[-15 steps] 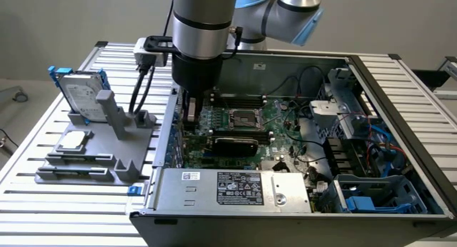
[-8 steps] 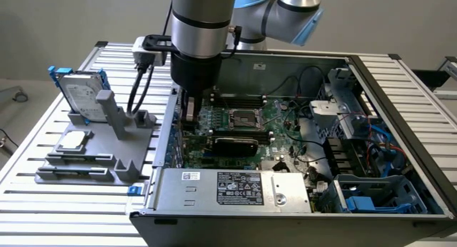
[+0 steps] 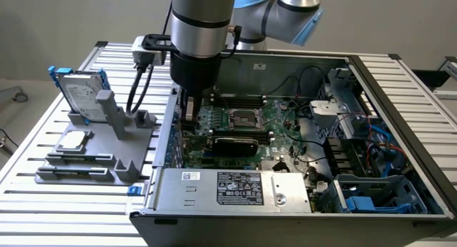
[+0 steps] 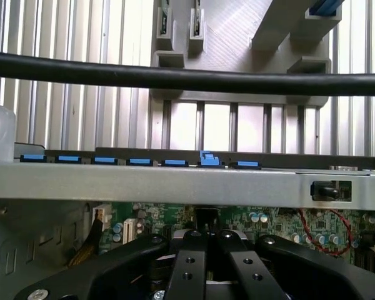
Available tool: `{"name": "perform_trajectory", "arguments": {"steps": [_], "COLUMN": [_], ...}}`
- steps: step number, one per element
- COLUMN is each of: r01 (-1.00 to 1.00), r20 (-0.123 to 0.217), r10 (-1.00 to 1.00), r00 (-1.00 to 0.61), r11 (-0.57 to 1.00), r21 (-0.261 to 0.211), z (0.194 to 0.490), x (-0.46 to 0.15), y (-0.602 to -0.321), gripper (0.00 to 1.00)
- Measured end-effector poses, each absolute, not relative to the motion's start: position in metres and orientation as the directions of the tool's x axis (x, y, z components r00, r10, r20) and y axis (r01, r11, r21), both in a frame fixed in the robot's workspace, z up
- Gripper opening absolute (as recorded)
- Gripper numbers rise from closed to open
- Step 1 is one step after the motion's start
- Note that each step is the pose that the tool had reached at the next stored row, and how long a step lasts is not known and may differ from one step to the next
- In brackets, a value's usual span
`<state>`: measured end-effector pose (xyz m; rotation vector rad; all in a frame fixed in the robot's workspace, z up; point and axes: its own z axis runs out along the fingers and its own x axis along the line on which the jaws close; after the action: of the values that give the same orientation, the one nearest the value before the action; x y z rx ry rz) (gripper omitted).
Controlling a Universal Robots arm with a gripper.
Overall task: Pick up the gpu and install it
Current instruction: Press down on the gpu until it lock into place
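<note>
Slatted table (image 3: 43, 215) bears open computer case (image 3: 400, 124) holding gpu (image 3: 234, 146).

1. A plain, pale grey wall (image 3: 64, 17) fills the space behind the work area, evenly lit, with no strong shadows.
2. The desk (image 3: 71, 225) is a bench of silver aluminium slats laid side by side with dark grooves between them; black caps mark its far corners.
3. Past the desk's edge on the exterior view's left lies a light grey floor (image 3: 18, 110), with a small dark caster-like object (image 3: 20, 95) resting on it.
4. Beyond the desk's far corner on the exterior view's right stands a dark object (image 3: 432, 77), too unclear to identify.
</note>
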<state>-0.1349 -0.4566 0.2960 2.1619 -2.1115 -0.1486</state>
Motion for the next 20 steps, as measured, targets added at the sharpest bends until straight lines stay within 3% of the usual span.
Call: {"name": "perform_trajectory", "arguments": {"steps": [20], "r01": [-0.987], "r20": [0.011], "r10": [-1.000], "r00": [0.024], "r11": [-0.022], "r21": [0.162], "z": [0.3012], "x": [-0.1358], "y": [-0.4566], "gripper": [0.11]}}
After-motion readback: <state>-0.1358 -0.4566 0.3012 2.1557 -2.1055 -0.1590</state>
